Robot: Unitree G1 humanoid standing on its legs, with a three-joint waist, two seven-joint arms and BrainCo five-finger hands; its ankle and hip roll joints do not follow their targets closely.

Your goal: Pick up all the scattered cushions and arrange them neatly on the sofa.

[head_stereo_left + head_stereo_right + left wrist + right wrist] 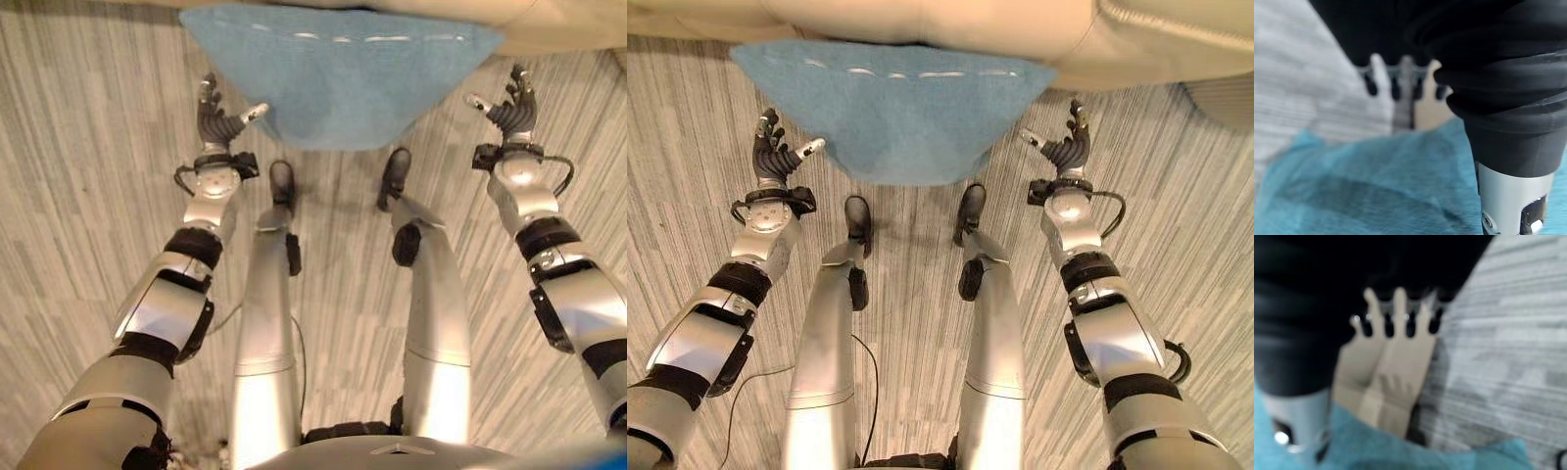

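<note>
A light blue cushion (338, 78) lies on the striped grey floor against the front of the beige sofa (921, 24). My left hand (217, 119) hovers just off the cushion's left edge, fingers spread and straight, thumb pointing toward the cushion without touching it. My right hand (509, 108) hangs off the cushion's right corner, fingers likewise spread, holding nothing. In the left wrist view the cushion (1376, 186) spreads beneath the hand (1400, 83); in the right wrist view the blue cushion (1425, 455) lies below the sofa base (1386, 382).
The sofa's front edge (549, 29) runs across the far side of the floor. Striped grey carpet (78, 196) extends to both sides of the cushion.
</note>
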